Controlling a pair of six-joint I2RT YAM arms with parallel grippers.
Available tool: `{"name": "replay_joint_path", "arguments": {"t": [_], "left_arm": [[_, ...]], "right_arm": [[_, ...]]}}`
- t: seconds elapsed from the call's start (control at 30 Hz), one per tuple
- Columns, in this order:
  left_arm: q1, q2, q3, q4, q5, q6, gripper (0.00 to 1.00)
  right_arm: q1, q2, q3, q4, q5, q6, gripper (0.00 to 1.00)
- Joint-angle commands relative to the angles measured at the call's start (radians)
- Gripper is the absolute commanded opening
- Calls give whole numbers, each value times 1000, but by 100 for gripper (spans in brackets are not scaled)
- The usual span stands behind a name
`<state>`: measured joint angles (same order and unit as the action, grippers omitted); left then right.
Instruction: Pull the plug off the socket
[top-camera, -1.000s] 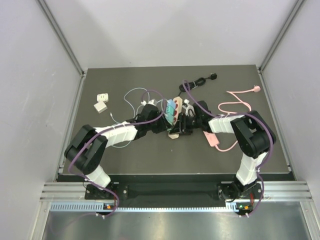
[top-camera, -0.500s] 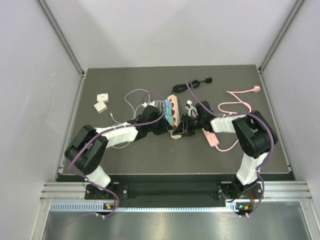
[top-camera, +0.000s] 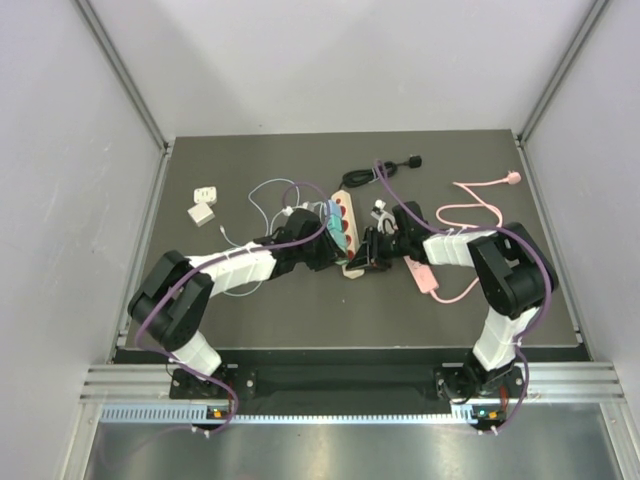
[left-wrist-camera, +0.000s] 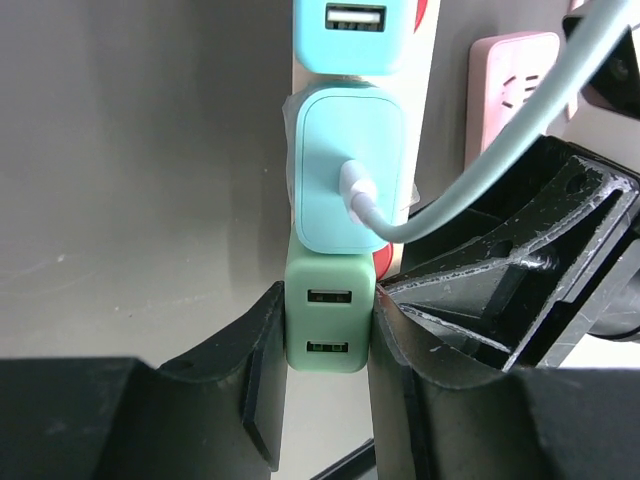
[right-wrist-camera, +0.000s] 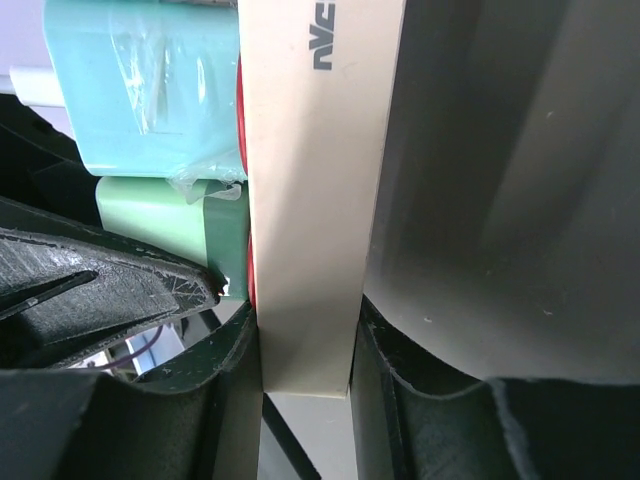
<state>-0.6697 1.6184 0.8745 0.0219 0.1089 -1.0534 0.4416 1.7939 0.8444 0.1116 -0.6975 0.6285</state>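
We find the green charger hemmed in. A teal charger with its cable sits hard against it on the power strip, and the right gripper crowds the strip's near end. Left of the strip we see the left gripper and pale charging cables. A coiled black cord lies just beyond its far end.

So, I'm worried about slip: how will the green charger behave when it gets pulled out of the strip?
The green charger looks like a rigid, smooth plastic block, so it could slip in the left tool. It is small, so probably light. The power strip, clamped by the right tool, should hardly move.
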Motion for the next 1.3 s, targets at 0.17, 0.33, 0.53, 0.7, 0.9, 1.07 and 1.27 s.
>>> {"name": "replay_joint_path", "arguments": {"t": [0.17, 0.33, 0.53, 0.7, 0.9, 1.07, 1.27], "left_arm": [[-39, -58, 214, -295, -210, 113, 0], [-86, 6, 265, -341, -249, 127, 0], [-97, 29, 313, -355, -247, 154, 0], [-119, 60, 359, -439, -314, 204, 0], [-113, 0, 290, -323, -186, 265, 0], [-73, -64, 192, -191, 7, 280, 0], [-16, -123, 144, -151, 106, 254, 0]], "right_arm": [[-64, -8, -1, 8, 237, -90, 0], [-64, -11, 2, 3, 248, -104, 0], [-63, -18, 4, -1, 265, -121, 0], [-64, -11, 5, -4, 260, -125, 0], [-89, -11, -2, 22, 213, -125, 0], [-110, -7, -8, 39, 181, -119, 0], [-113, -5, -10, 46, 167, -116, 0]]}}
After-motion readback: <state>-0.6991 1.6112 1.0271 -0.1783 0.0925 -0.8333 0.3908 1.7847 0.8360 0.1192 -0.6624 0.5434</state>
